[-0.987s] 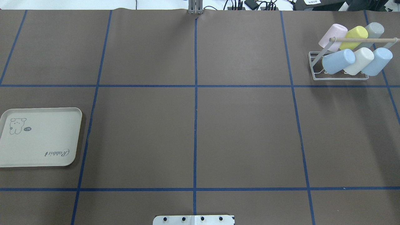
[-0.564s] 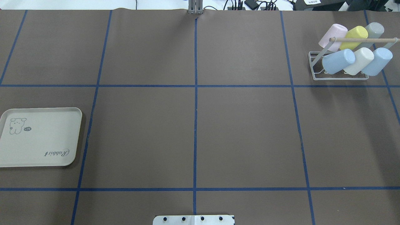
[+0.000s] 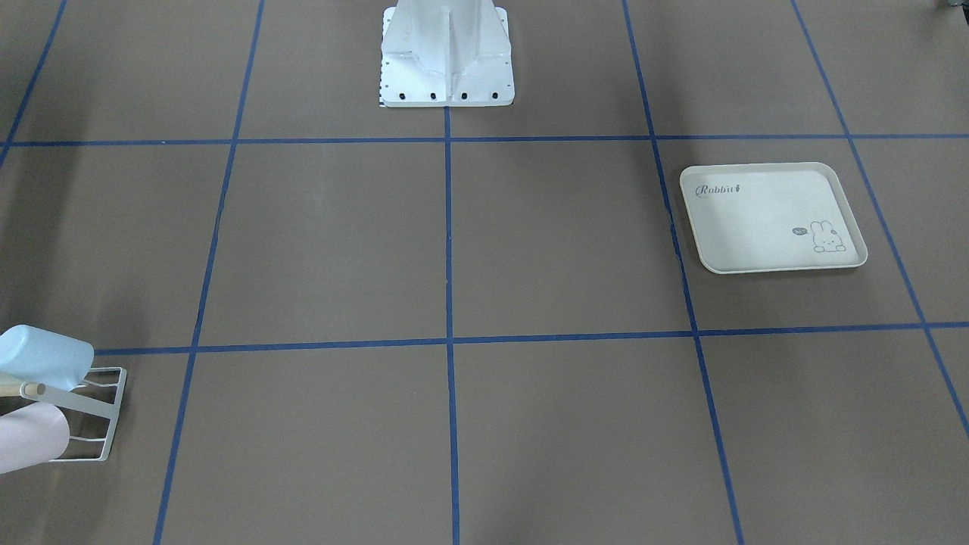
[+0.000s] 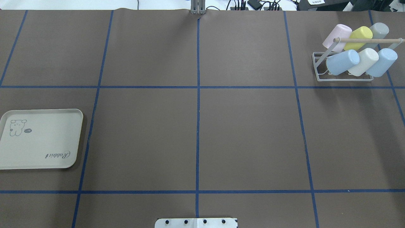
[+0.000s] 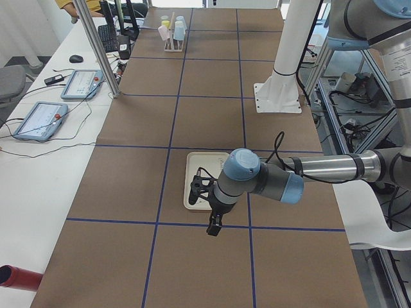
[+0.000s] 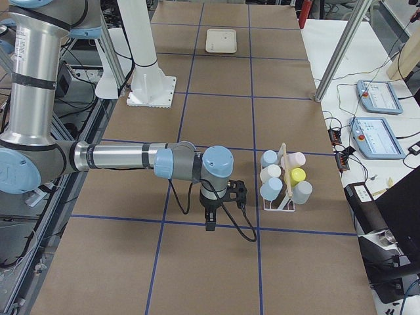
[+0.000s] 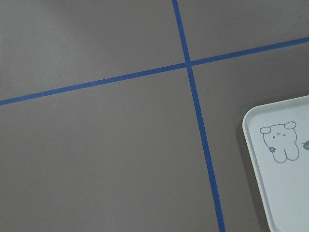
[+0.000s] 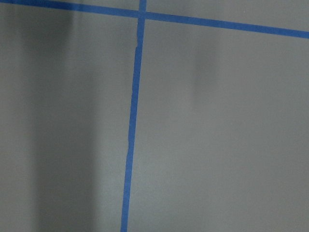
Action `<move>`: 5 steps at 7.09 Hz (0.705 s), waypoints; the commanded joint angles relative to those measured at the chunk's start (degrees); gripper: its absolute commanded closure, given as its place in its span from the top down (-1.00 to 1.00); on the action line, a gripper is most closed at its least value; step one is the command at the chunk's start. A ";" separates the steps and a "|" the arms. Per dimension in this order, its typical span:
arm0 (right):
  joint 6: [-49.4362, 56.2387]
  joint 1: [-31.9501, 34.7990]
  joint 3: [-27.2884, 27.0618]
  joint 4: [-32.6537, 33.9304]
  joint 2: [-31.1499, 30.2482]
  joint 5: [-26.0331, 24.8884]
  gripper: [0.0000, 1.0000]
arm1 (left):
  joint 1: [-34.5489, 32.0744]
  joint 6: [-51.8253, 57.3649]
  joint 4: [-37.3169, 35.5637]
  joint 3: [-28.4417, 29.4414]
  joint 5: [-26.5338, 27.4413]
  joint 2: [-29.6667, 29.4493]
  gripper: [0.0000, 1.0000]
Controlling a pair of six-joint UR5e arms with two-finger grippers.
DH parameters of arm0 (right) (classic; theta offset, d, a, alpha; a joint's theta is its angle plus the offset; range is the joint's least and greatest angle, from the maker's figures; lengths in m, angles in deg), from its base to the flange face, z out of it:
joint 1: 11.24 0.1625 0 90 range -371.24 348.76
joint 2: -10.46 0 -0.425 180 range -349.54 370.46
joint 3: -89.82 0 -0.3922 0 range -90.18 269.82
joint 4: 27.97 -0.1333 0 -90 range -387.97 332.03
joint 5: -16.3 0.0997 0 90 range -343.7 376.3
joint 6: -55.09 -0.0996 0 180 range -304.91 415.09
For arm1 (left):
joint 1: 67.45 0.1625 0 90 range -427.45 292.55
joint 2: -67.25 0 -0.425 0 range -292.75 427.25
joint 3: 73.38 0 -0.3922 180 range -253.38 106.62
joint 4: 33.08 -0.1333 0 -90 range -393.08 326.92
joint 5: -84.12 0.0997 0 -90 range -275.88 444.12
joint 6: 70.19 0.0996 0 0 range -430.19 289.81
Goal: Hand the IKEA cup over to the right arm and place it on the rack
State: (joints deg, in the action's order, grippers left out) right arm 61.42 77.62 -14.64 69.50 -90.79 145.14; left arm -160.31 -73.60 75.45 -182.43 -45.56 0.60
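Observation:
The white wire rack stands at the far right of the table with a wooden dowel across its top. Several cups lie on it, among them pink, yellow and light blue ones. The rack also shows in the front view and the right view. The right gripper hangs over bare table just left of the rack; the left gripper hangs by the tray's near edge. Both are open. Neither shows a cup in it.
A cream rabbit-print tray lies at the table's left edge and shows in the left wrist view. The white robot base stands at the near middle. A black cable loop hangs from the right wrist.

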 commanded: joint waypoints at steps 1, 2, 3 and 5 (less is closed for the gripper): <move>0.08 0.00 -0.04 -0.09 0.00 -0.08 0.99 | 1.63 0.06 -9.16 -0.98 0.30 -0.49 1.00; 0.08 0.00 -0.04 -0.09 0.00 -0.08 0.99 | 1.55 7.47 -9.73 -0.81 0.22 0.11 1.00; 0.08 0.00 -0.13 -0.09 0.00 -0.08 0.99 | 1.64 8.93 -10.00 -0.89 0.22 -0.40 1.00; 0.08 0.00 -0.22 -0.09 -0.09 0.01 0.99 | 1.64 8.42 -10.00 -0.63 0.22 -0.85 1.00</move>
State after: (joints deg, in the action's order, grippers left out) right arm 61.50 77.62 -14.81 69.41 -90.84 145.07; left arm -158.71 -65.44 65.52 -183.11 -45.31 -0.06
